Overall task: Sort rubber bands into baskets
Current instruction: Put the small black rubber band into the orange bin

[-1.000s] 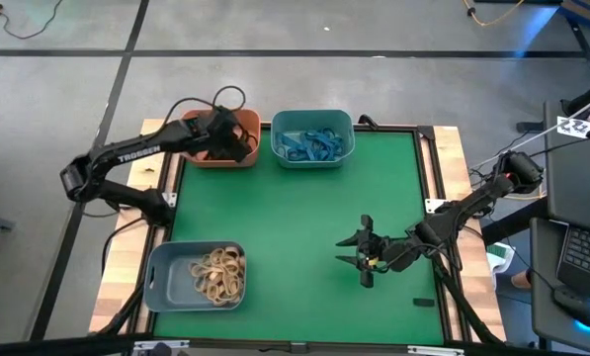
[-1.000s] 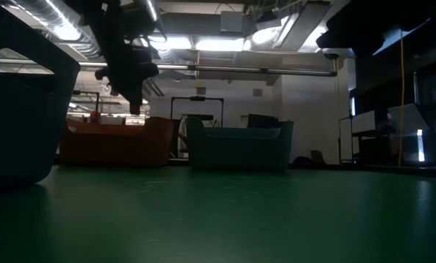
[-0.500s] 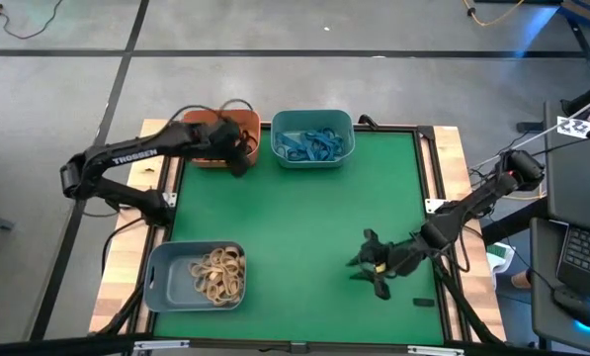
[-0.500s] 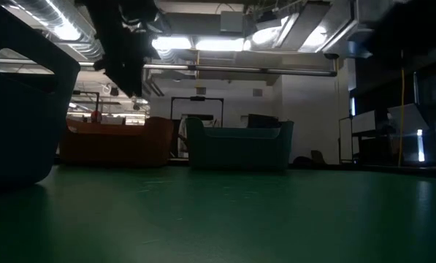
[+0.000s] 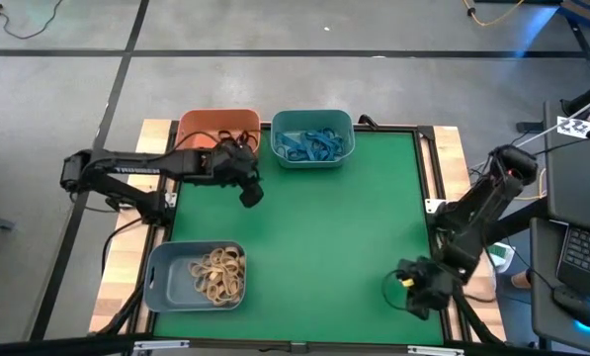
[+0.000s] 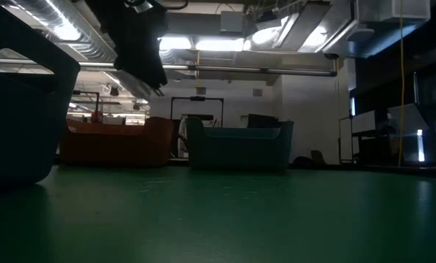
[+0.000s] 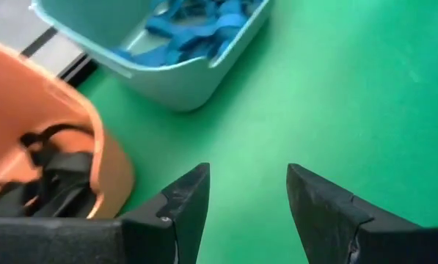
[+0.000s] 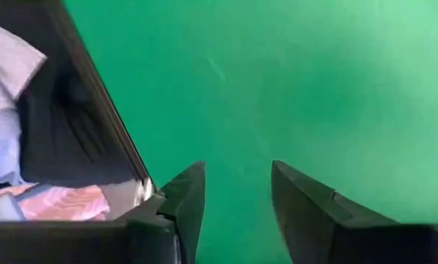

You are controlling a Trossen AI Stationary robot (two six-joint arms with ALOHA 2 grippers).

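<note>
The orange basket [image 5: 218, 127] holds black rubber bands [image 7: 53, 172]. The teal basket [image 5: 312, 136] beside it holds blue bands [image 7: 196, 29]. The grey-blue basket [image 5: 196, 275] at the near left holds tan bands [image 5: 218, 272]. All three stand on the green mat [image 5: 314, 227]. My left gripper [image 5: 250, 188] is open and empty above the mat, just on the near side of the orange basket; its fingers show apart in the left wrist view [image 7: 244, 172]. My right gripper [image 5: 408, 287] is open and empty above the mat's near right corner [image 8: 237, 169].
The mat's dark frame [image 8: 79, 125] runs close beside my right gripper. Wooden table edges [image 5: 451, 148] show on both sides. In the low view the orange basket [image 6: 115, 142] and the teal basket [image 6: 239, 146] stand at the far side, and the grey-blue basket [image 6: 20, 109] stands close at the left.
My left gripper has gone from above the orange basket toward the table's near edge and a little right, out over the mat. My right gripper has gone from the mat's right middle toward the near right corner.
</note>
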